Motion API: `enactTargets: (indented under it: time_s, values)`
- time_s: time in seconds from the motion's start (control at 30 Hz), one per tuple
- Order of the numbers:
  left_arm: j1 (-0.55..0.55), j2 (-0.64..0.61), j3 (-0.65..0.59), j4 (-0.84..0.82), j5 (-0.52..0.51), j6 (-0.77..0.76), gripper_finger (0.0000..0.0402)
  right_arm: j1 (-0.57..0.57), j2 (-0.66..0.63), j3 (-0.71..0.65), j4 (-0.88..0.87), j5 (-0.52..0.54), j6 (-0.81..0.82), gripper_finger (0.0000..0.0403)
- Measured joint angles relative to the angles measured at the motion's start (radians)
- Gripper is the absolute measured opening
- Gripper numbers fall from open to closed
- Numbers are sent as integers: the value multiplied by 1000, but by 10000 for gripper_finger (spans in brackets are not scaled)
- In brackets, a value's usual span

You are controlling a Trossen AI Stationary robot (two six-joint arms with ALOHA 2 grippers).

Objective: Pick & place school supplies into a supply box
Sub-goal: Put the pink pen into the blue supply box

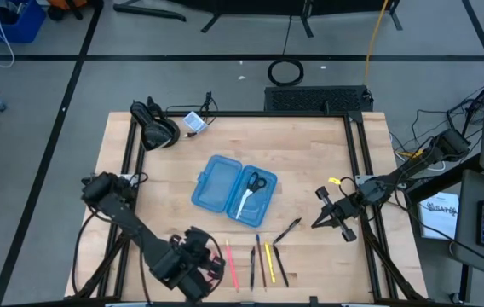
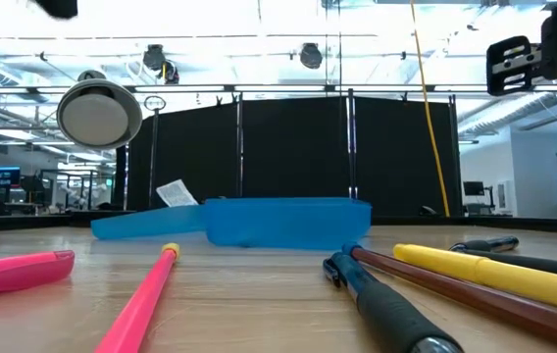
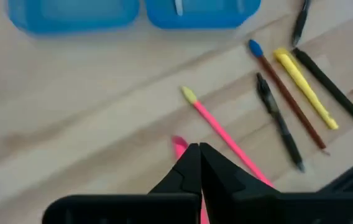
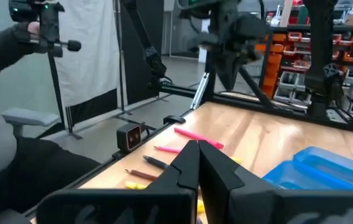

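My left pincer hangs over the near edge of the bench, fingers pressed together on nothing, just beside the pink pencil. A second pink piece lies right at my fingertips. My right pincer waits over the bench's right side, its fingers also closed and empty.

The box lies open in the middle of the bench, both blue halves flat. The scissors rest in the right half. The other supplies are outside it, in a loose row near the front edge: the pink pencil, a black pen, a brown pencil with a blue tip, a yellow pen and a black pencil. One more black pen lies slanted, its tip at the black pencil's top.
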Motion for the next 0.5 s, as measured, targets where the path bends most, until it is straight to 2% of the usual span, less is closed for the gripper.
enactTargets:
  time_s: [0.2, 0.3, 0.4, 0.5]
  values:
    - [21, 2, -174, 353, 31, -4, 11, 0, 0, 0, -1, 8, -10, 0]
    - [32, 2, -243, 477, 94, 11, 20, 0, 0, 0, -1, 14, -11, 0]
    - [38, 2, -278, 498, 128, 13, 46, 0, 0, 0, -1, 14, -11, 0]
    - [50, 2, -287, 491, 171, 34, 88, 0, 0, 0, -1, 14, -10, 0]
